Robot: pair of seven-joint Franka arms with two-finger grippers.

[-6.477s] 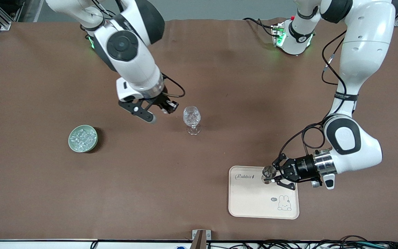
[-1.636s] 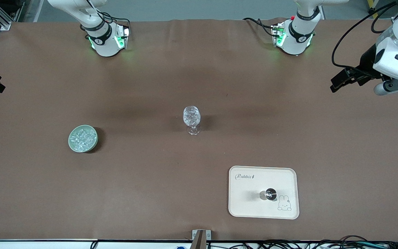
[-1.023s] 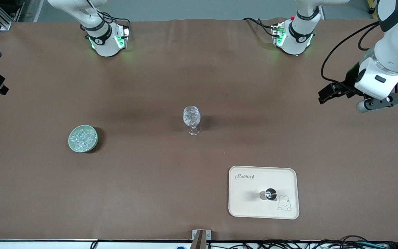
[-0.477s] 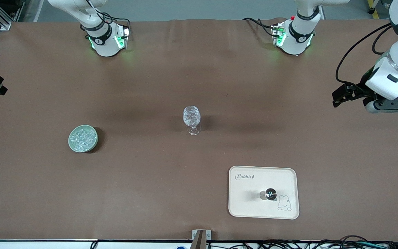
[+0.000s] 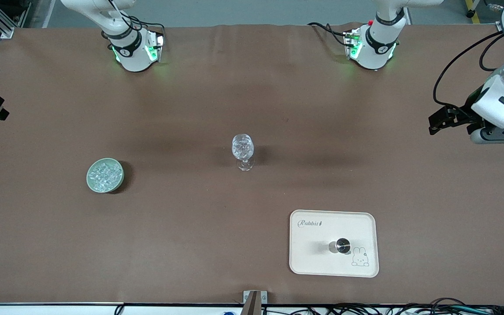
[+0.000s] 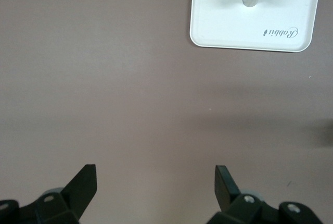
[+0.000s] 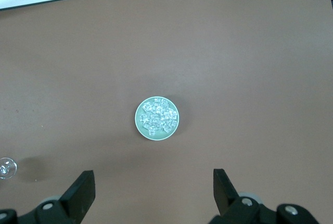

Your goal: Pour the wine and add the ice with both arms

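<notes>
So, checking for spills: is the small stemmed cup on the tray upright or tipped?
Upright. The cup stands on the tray, seen from above.

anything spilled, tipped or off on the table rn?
Nothing stands out. Goblet upright mid-table, ice all in its green bowl, small stemmed cup standing on the tray. No spill visible.

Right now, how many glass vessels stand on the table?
2: a cut-glass goblet at the table's middle, and a small stemmed cup standing on the rabbit tray, nearer the front camera. None seem hidden.
</notes>
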